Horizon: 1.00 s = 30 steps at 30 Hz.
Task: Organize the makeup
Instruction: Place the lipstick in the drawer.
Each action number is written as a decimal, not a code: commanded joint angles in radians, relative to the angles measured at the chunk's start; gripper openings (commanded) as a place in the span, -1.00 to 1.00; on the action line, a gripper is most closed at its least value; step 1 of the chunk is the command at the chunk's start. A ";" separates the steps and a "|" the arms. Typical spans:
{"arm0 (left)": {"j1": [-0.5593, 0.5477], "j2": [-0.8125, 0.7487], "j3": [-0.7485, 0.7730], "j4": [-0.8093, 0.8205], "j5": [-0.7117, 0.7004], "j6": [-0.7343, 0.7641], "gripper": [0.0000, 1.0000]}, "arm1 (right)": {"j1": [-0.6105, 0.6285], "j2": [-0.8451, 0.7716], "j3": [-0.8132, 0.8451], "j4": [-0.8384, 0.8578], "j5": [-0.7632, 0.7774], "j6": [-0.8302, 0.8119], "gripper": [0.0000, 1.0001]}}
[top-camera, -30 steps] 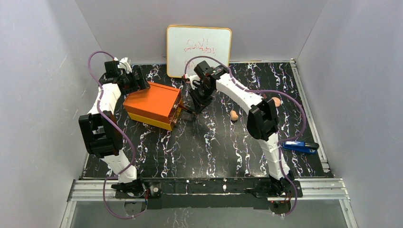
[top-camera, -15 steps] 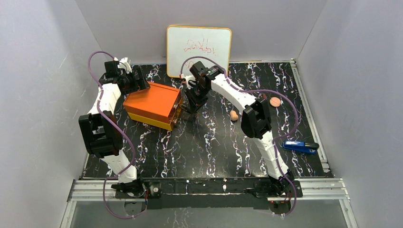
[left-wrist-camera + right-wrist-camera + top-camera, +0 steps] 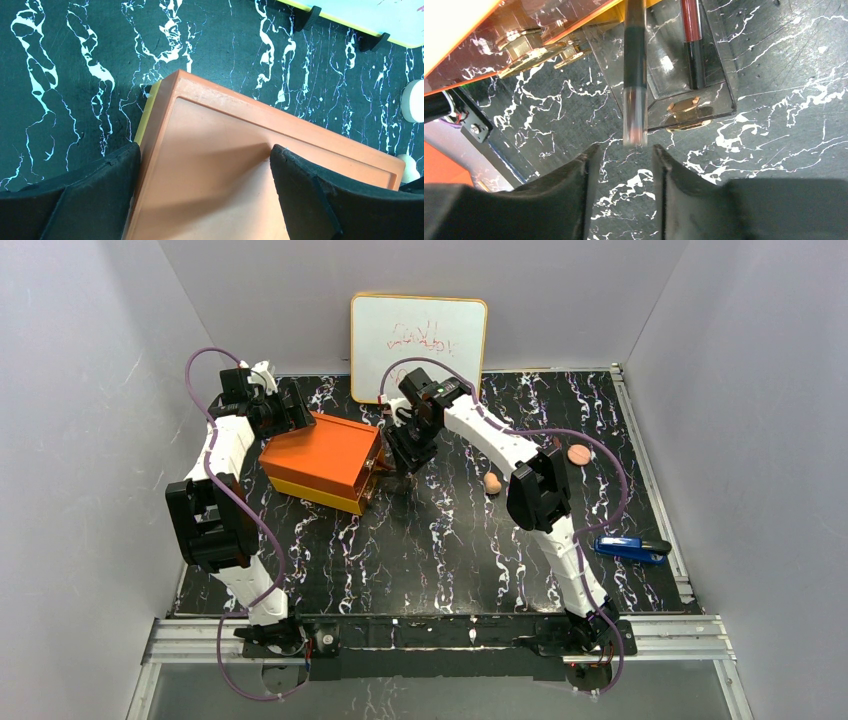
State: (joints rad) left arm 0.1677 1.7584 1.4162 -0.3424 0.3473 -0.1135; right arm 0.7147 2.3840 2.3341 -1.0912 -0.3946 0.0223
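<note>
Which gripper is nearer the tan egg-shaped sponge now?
Right. The right gripper is at the drawer front of the orange box with clear drawers, left of the tan egg-shaped sponge; the left gripper sits over the box's far left end, farther off.

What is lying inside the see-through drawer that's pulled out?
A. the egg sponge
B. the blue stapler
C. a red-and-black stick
C: a red-and-black stick lies in the open drawer, while the sponge and the stapler sit out on the table.
</note>
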 commanded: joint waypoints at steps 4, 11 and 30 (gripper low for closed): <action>-0.019 0.029 -0.062 -0.194 -0.051 0.050 0.90 | 0.005 -0.027 0.040 0.013 0.009 0.002 0.26; -0.020 0.021 -0.065 -0.194 -0.052 0.051 0.90 | -0.037 -0.127 -0.076 0.121 0.161 0.077 0.35; -0.019 0.024 -0.071 -0.179 -0.033 0.049 0.91 | -0.528 -0.520 -0.730 0.444 0.543 0.442 0.20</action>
State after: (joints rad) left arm 0.1677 1.7557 1.4086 -0.3328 0.3485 -0.1135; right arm 0.2344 1.8870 1.6299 -0.7067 0.0772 0.4114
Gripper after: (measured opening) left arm 0.956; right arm 0.642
